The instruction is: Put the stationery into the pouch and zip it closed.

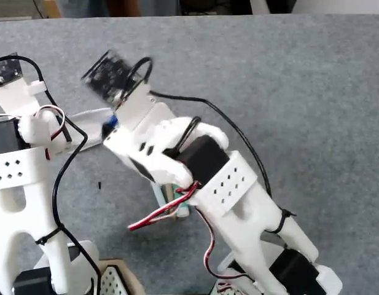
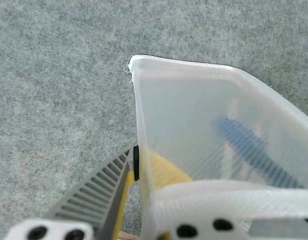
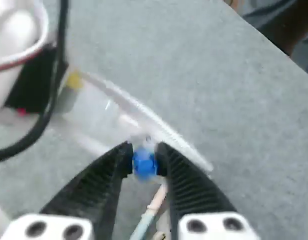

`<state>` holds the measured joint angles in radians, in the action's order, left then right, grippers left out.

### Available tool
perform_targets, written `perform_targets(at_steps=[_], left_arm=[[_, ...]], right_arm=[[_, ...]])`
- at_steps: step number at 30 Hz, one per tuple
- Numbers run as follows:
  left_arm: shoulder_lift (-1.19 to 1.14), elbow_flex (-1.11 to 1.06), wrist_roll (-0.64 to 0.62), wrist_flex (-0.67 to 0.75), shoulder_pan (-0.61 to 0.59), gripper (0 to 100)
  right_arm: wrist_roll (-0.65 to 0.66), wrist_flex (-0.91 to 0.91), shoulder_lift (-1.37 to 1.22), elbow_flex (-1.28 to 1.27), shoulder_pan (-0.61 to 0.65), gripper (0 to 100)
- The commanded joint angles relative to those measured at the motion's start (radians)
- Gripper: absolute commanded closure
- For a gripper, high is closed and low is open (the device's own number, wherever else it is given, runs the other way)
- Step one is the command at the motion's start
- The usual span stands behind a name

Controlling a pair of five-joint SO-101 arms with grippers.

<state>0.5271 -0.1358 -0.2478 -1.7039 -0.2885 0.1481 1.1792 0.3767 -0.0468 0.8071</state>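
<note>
With right pincer (image 3: 144, 159) clamped on blue stationery item (image 3: 144, 165), left pincer (image 2: 138, 167) pinching pouch (image 2: 188, 120) edge — risks slipping off item, or dragging pouch through weak hold.

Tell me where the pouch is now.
In the high view the pouch is left of centre, between the arms; the left gripper clamps one end, the right gripper pinches a blue stationery item at its open end.

Seemingly a robotics lab bench: grey felt-covered table (image 1: 312, 80), white printed arms (image 1: 238, 184), exposed wiring (image 1: 153, 216).
</note>
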Motion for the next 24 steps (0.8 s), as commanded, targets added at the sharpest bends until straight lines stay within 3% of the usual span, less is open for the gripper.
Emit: perform_targets(at_steps=[1, 5, 12, 24], left_arm=[[0.002, 0.002, -0.002, 0.018, -0.015, 97], [0.002, 0.002, -0.002, 0.018, -0.015, 97], [0.002, 0.002, -0.002, 0.018, -0.015, 97], [0.002, 0.002, 0.000, 0.018, -0.015, 97]], right_arm=[[0.020, 0.029, 0.028, 0.048, 0.021, 75.0], [0.020, 0.083, 0.028, 0.125, 0.021, 66.8], [0.017, 0.170, 0.028, 0.228, -0.025, 65.8], [0.011, 0.227, 0.088, 0.127, -0.419, 65.9]])
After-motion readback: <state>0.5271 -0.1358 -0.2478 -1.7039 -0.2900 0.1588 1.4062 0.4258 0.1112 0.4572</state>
